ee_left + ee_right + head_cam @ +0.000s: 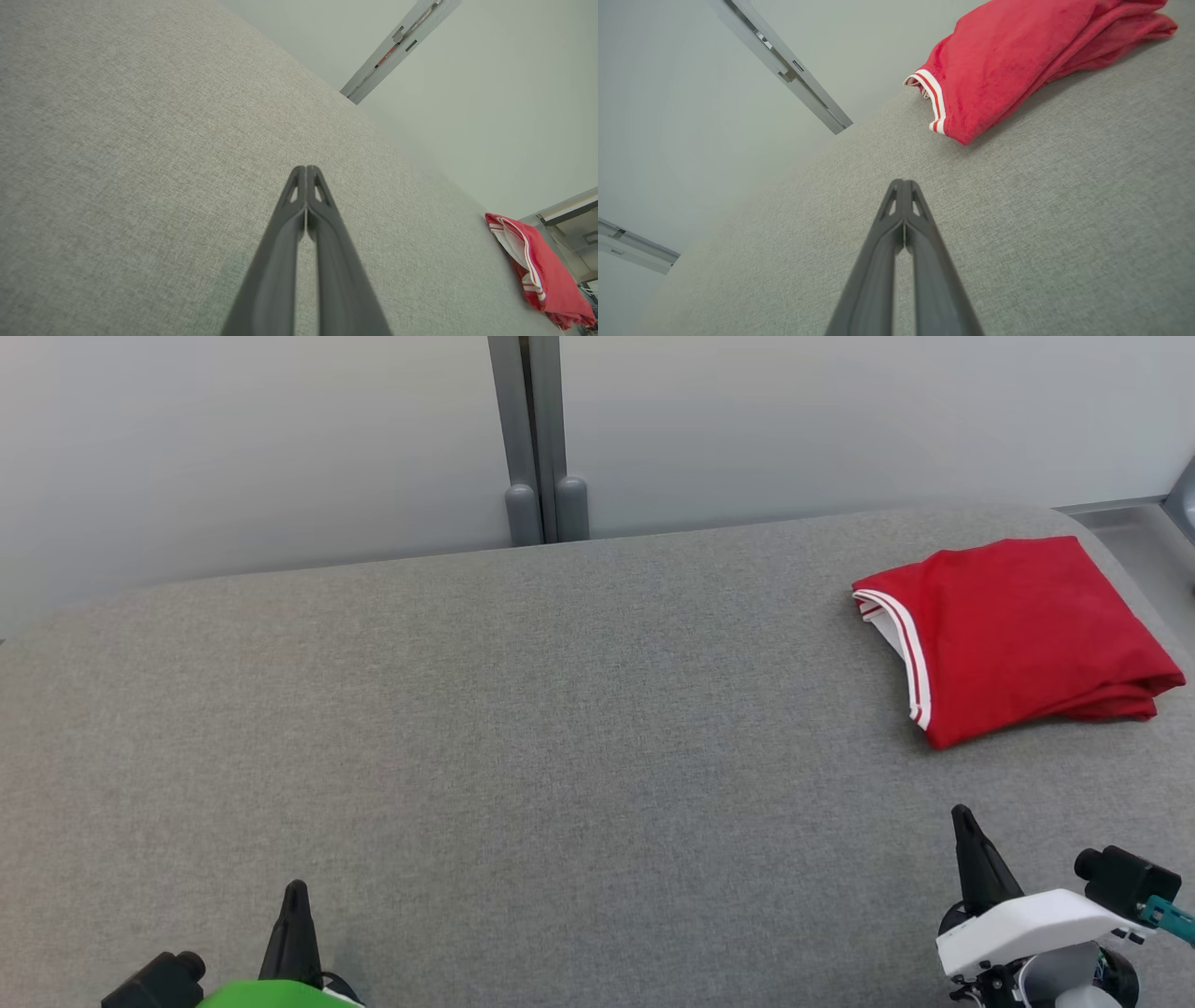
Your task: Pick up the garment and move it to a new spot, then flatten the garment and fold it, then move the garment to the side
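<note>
The garment (1013, 635) is red with white and red striped trim, folded into a compact bundle at the far right of the grey padded table (523, 728). It appears in the left wrist view at the right edge as the garment (542, 270), and in the right wrist view at the top as the garment (1017, 60). My left gripper (296, 894) rests at the lower left, shut and empty, its tips together over bare fabric in the left wrist view (306, 169). My right gripper (962, 817) sits at the lower right, shut and empty, short of the garment, tips together (903, 183).
A pale wall (233, 448) with a grey vertical post (534, 439) stands behind the table's far edge. The table's right edge runs close beside the garment, with a grey frame part (1184, 504) beyond it. Wide bare table surface lies to the garment's left.
</note>
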